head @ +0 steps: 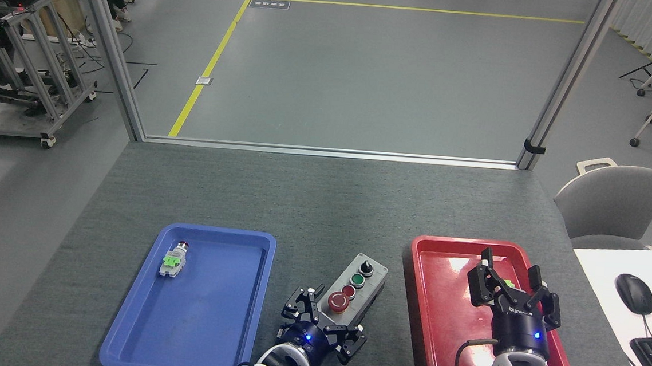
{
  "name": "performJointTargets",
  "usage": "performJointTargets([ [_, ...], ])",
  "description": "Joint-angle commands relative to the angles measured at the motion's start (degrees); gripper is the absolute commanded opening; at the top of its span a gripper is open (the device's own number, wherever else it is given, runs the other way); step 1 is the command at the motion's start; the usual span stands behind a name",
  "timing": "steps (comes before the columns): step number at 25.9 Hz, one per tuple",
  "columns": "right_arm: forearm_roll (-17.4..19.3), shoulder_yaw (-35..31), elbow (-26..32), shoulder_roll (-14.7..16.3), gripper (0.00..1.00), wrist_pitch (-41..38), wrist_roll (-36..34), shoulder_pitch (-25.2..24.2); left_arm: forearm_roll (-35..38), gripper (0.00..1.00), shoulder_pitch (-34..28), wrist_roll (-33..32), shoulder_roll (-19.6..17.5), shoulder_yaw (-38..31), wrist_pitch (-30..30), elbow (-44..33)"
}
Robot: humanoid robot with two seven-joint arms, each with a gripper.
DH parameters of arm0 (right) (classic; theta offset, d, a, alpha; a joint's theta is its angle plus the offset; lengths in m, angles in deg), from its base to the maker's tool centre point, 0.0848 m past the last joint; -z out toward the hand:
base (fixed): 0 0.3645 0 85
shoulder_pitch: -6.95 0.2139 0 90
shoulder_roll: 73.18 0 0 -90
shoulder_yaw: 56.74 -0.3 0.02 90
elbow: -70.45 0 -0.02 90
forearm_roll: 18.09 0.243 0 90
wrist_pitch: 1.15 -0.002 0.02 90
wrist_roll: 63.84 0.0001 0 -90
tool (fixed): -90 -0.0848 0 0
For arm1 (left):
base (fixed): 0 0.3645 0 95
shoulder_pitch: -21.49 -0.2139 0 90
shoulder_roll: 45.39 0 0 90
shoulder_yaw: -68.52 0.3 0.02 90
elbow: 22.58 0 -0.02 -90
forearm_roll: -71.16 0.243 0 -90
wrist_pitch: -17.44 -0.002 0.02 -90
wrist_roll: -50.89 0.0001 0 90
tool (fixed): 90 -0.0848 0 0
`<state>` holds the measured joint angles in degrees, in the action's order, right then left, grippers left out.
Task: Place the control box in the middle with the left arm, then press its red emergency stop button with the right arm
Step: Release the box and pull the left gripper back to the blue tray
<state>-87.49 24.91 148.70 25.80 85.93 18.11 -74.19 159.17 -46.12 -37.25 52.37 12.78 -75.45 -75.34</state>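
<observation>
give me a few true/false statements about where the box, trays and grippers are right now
1. The control box lies on the bare table between the two trays. True.
2. The blue tray is empty. False: a small push-button part lies in it.
3. The right gripper is pressing the emergency stop button. False: it hovers over the red tray, apart from the box.
4. The left gripper is at the box's near end. True.
5. The black knob is at the box's far end. True.
</observation>
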Motion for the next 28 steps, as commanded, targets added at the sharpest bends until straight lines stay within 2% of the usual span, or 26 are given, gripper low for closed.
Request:
performJointTargets([
  [1,-0.3,0.09,-0.2,-0.02,0.89,0.45,-0.04,0.1,-1.17,0.98,-2.35,-0.36,-2.23,-0.16,2.09,-4.99],
  [3,-0.04,0.17,-0.47,0.07,0.68,-0.25,0.05,1.07,-1.87,0.98,-5.87,-0.36,-7.23,-0.16,2.97,-11.75],
  [6,-0.48,1.84,-2.05,0.07,0.31,-2.71,0.05,3.35,-3.98,0.98,-12.9,0.08,-14.62,-0.16,3.67,-23.71],
  [7,-0.48,3.43,-3.1,0.16,0.12,-3.59,0.05,4.23,-5.21,0.98,-15.18,0.43,-17.08,-0.25,3.94,-27.31],
  [8,-0.48,5.71,-4.95,0.07,0.0,-3.94,0.05,5.99,-6.8,0.98,-17.29,0.6,-19.72,-0.42,4.03,-31.0],
  [10,-0.57,11.51,-10.22,-0.02,0.0,-3.59,0.05,9.95,-9.7,0.98,-20.72,0.87,-23.67,-2.53,4.29,-36.63],
  [12,-0.57,18.9,-16.99,-0.28,0.0,-1.92,0.05,14.08,-11.72,0.98,-23.18,0.87,-25.69,-6.22,5.7,-40.67],
  [16,-0.57,29.88,-25.34,-4.15,0.0,5.99,-0.04,19.17,-14.09,0.98,-24.59,1.48,-25.26,-19.85,9.74,-41.55],
  [18,-0.57,33.13,-26.13,-5.29,0.0,8.45,-0.04,19.17,-14.44,0.98,-23.89,1.75,-24.2,-25.12,10.35,-40.14],
  [22,-0.65,37.44,-25.87,-5.47,0.0,8.72,-0.39,18.12,-16.99,0.98,-19.49,1.75,-23.5,-31.27,10.35,-37.68],
  [28,-0.74,38.76,-25.69,-5.29,0.0,8.89,-0.47,14.96,-22.53,0.98,-14.92,1.75,-23.41,-33.12,8.86,-34.87],
])
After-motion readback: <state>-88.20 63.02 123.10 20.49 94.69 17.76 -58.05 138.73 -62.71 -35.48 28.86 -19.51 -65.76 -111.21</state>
